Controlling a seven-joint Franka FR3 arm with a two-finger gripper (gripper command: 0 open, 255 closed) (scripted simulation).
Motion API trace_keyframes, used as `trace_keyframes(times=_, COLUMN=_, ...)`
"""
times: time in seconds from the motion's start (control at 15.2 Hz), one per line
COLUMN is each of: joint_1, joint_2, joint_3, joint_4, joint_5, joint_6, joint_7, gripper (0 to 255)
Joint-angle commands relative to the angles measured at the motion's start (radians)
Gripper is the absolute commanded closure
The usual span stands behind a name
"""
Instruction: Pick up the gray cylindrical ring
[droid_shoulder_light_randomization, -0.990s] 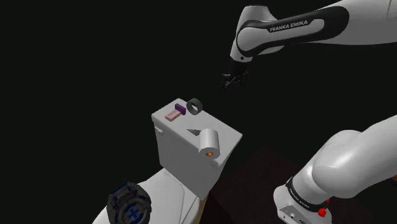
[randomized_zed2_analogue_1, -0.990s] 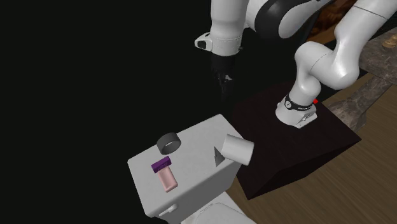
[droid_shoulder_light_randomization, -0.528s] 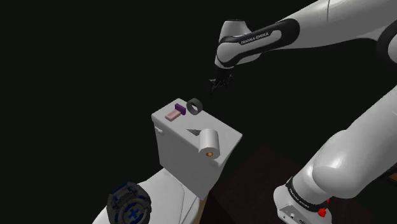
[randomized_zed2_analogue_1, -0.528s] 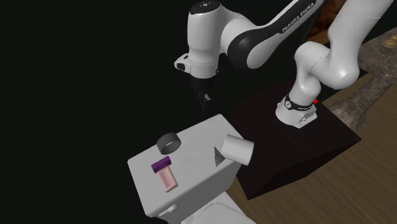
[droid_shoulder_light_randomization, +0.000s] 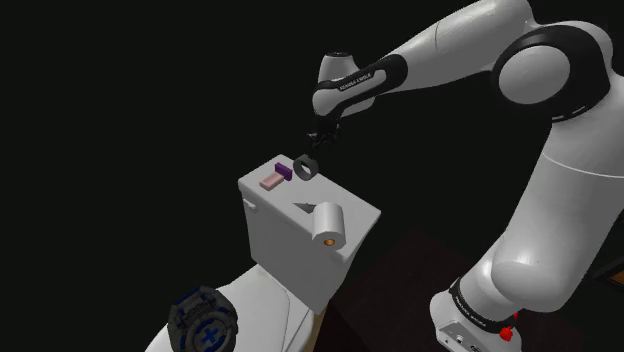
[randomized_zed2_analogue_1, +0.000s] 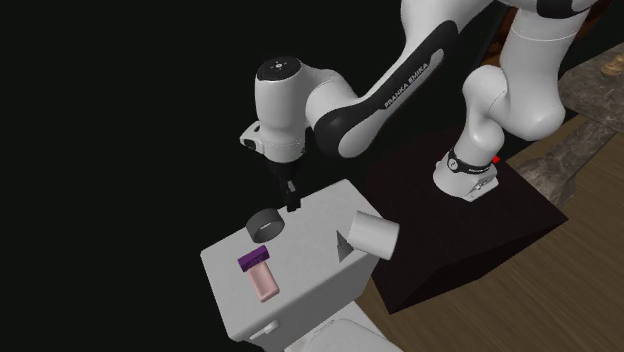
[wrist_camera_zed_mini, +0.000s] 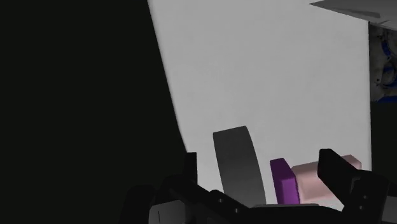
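Because the gray ring (droid_shoulder_light_randomization: 306, 168) appears to stand on its curved wall near the back corner of the white toilet cistern lid (droid_shoulder_light_randomization: 352, 211), it looks ready to roll at the first careless touch. The gripper (droid_shoulder_light_randomization: 316, 140) hovers just above it, not touching. In the wrist view the jaws are spread, and the ring (wrist_camera_zed_mini: 238, 162) sits between them, nearer one finger than the other.

That offset is the main risk. If the gripper (wrist_camera_zed_mini: 261, 162) descends as it stands, the nearer finger could land on the ring's rim instead of passing beside it, and tip or shove it. The lid's edge is close behind the ring (randomized_zed2_analogue_1: 265, 224), with only a black area beyond, so a nudge that way would likely send it over.

The purple-capped pink bottle (wrist_camera_zed_mini: 299, 181) lies just beside the ring on its other side. The far finger may strike it on the way down, or catch it as the jaws close. The toilet roll (randomized_zed2_analogue_1: 373, 233) sits well apart and should not interfere.
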Motion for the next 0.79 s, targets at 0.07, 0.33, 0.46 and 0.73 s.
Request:
trace_keyframes(times=0.07, joint_1=0.001, joint_2=0.116, joint_3=0.002, joint_4=0.106, joint_5=-0.009, joint_6=0.021, joint_7=-0.012, gripper=0)
trace_keyframes(times=0.33, joint_1=0.005, joint_2=0.236, joint_3=0.004, joint_4=0.227, joint_5=-0.021, joint_6=0.031, joint_7=-0.019, gripper=0)
trace_keyframes(times=0.46, joint_1=0.004, joint_2=0.252, joint_3=0.005, joint_4=0.222, joint_5=-0.02, joint_6=0.052, joint_7=-0.019, gripper=0)
trace_keyframes(times=0.73, joint_1=0.003, joint_2=0.284, joint_3=0.006, joint_4=0.215, joint_5=-0.02, joint_6=0.091, joint_7=-0.018, gripper=0)
